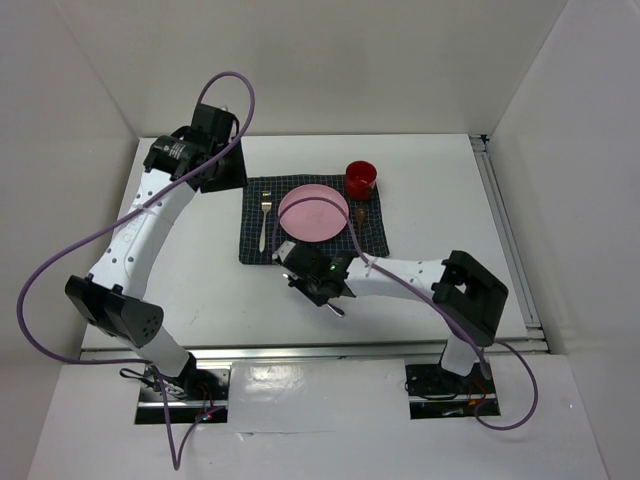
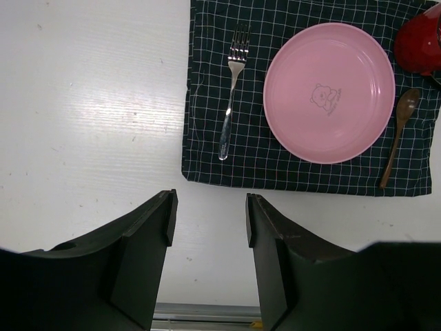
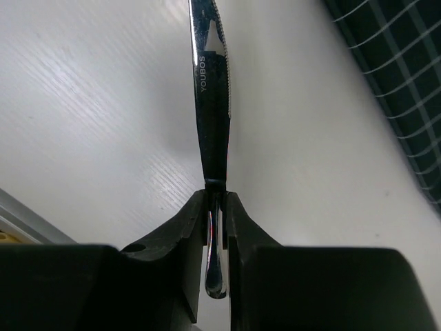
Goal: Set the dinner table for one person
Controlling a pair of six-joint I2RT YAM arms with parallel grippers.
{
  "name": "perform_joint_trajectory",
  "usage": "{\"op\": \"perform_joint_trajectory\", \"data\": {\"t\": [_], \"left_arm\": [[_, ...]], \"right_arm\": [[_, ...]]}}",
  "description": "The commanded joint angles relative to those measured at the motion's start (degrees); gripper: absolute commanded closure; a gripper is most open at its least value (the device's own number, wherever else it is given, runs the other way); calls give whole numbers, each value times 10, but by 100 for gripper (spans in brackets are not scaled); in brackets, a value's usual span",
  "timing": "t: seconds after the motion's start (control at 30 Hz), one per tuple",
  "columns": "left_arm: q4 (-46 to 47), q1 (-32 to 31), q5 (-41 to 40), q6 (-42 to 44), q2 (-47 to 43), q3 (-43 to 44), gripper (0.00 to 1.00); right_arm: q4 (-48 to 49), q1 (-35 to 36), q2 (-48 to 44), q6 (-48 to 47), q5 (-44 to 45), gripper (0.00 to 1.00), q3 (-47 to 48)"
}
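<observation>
The right jaws were clamped on the handle of a knife [image 3: 210, 103], its serrated blade held out ahead of them over the white tabletop [image 3: 89, 117], with the checked mat [image 3: 406, 89] off to their right. The left jaws were held open above the tabletop. A fork [image 2: 232, 89], pink plate [image 2: 329, 92] and wooden spoon [image 2: 397, 134] were laid on the mat beyond them, with a red cup [image 2: 420, 41] at its far corner.
</observation>
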Motion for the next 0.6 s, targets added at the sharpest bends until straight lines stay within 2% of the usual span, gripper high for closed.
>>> {"op": "perform_joint_trajectory", "data": {"t": [0.0, 0.17, 0.37, 0.57], "left_arm": [[12, -2, -11, 6, -17, 8, 39], [12, -2, -16, 0, -23, 13, 39], [19, 3, -28, -8, -30, 7, 39], [25, 8, -22, -8, -35, 7, 39]], "right_arm": [[-3, 2, -54, 11, 47, 94, 35], [-16, -9, -90, 40, 69, 94, 35], [-45, -108, -118, 103, 58, 94, 40], [-62, -209, -92, 144, 41, 94, 85]]}}
